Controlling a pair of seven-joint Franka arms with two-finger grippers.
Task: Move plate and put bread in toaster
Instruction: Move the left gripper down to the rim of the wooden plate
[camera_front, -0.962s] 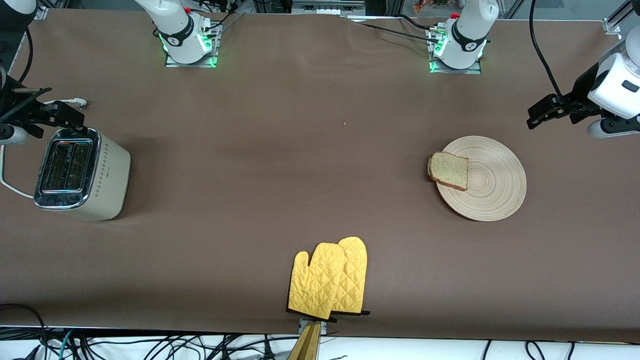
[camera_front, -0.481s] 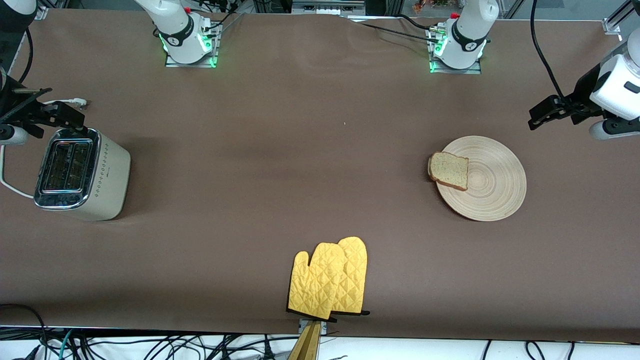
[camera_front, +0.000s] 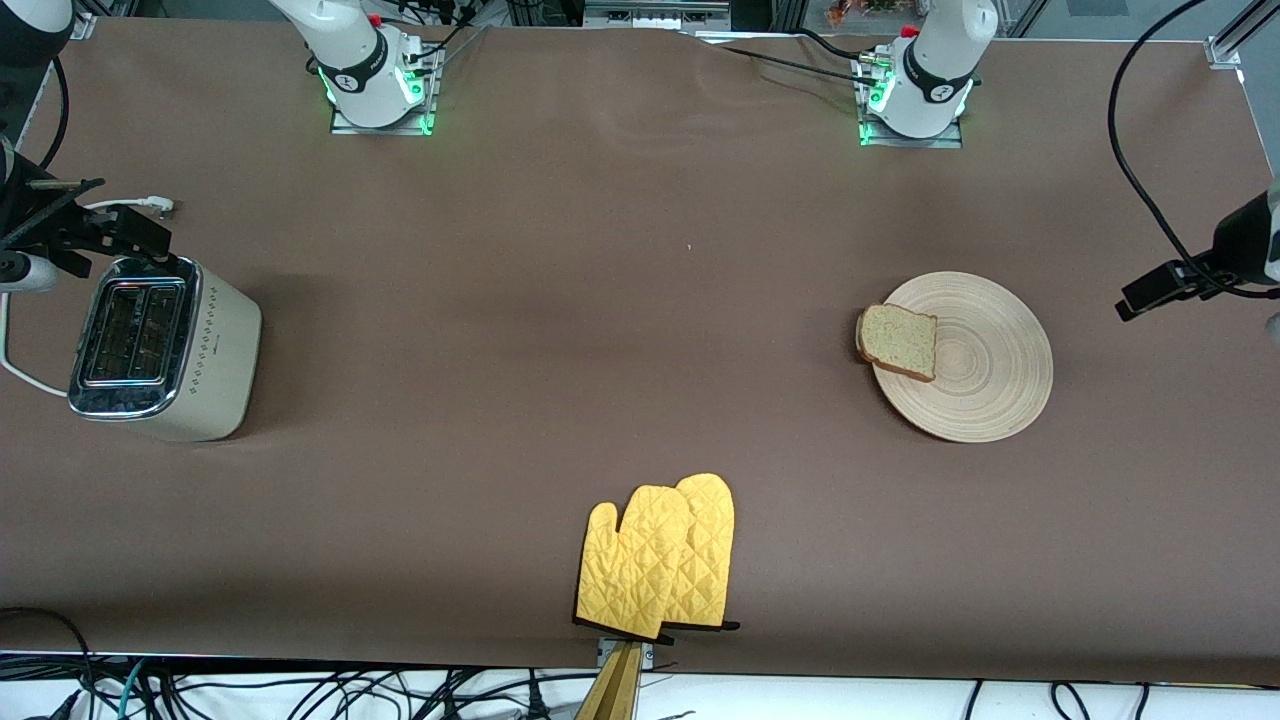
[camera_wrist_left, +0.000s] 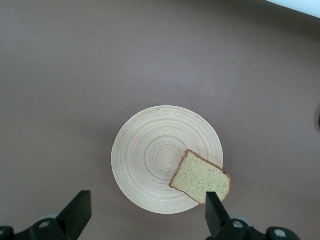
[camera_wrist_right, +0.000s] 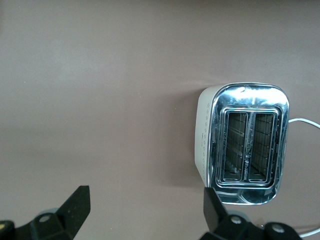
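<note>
The pale wooden plate (camera_front: 975, 370) lies toward the left arm's end of the table. The bread (camera_front: 897, 342) rests on its rim, on the side toward the toaster, and overhangs the edge a little. My left gripper (camera_front: 1140, 298) hangs open in the air over the table's end past the plate. From the left wrist view, that gripper (camera_wrist_left: 148, 215) is open and empty, high above the plate (camera_wrist_left: 150, 155) and the bread (camera_wrist_left: 201, 176). The cream toaster (camera_front: 160, 345) stands at the right arm's end. My right gripper (camera_front: 110, 225) waits open over the table beside the toaster (camera_wrist_right: 247, 142), empty (camera_wrist_right: 145, 210).
Two yellow oven mitts (camera_front: 660, 560) lie at the table's front edge, midway along it. A white cord (camera_front: 20, 375) leaves the toaster toward the table's end. The arm bases (camera_front: 375, 80) (camera_front: 915, 90) stand along the back edge.
My left gripper has swung outward toward the left arm's end of the table, still open. The right arm, plate, bread and toaster have not moved.
</note>
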